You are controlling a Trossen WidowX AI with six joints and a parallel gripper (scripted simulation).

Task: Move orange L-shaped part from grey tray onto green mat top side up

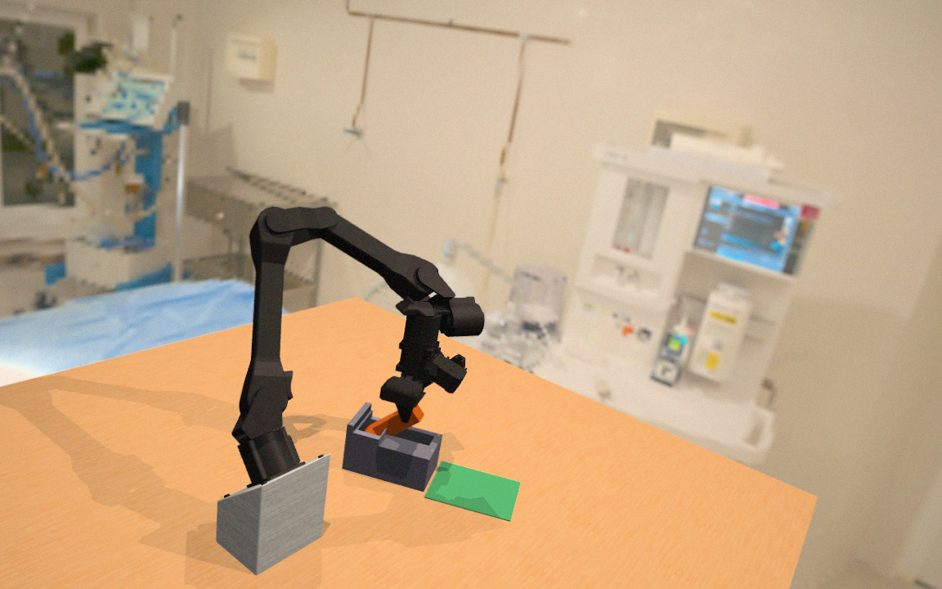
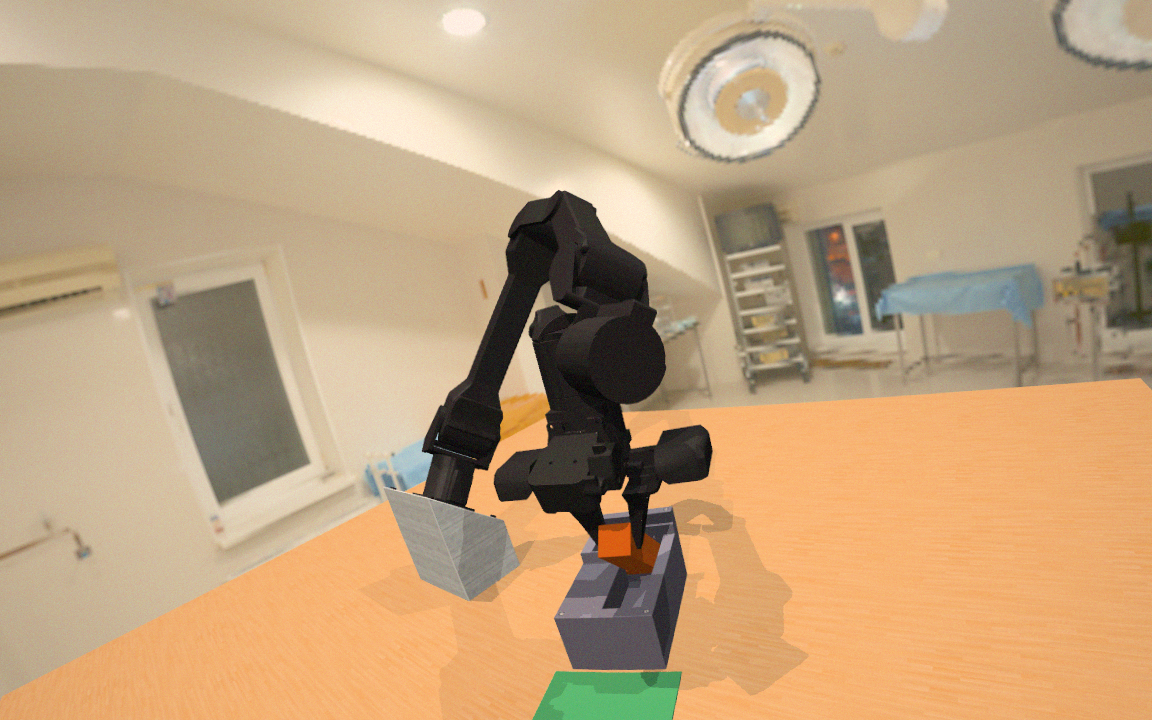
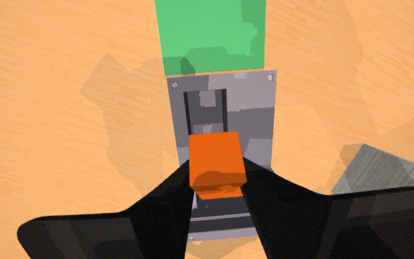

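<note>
Far left in the top view, near the front edge of the worktop: a grey metal block [image 1: 280,523] carrying the foot of the black arm [image 1: 263,343]. Next, toward the middle of the worktop: the grey tray [image 1: 394,461], its pocket partly vacated. Over the tray's rear end: the gripper [image 1: 405,415], pointing down, clenched on the raised end of the orange part [image 1: 395,422], one dark finger [image 3: 171,194] pressed on each long side in the wrist view. Part tilted, upper end pinched above the tray rim, lower end apparently not yet out of the pocket, though hidden from the wrist view. To the right of the tray, just beside its short end and nearer the worktop's right edge: the green mat [image 1: 473,492], lying flat. Key relation, judged from the wrist view: tray, part and mat strung along one line, the part's long axis aimed straight at the mat [image 3: 210,32], which begins right where the tray [image 3: 257,108] stops. Likely next: straight up to free the buried end, then along that same axis over the tray's far wall, down flat on the green, top side up, and release. Main risk: the low end snagging on the pocket wall, or the part pivoting between the fingers.
</note>
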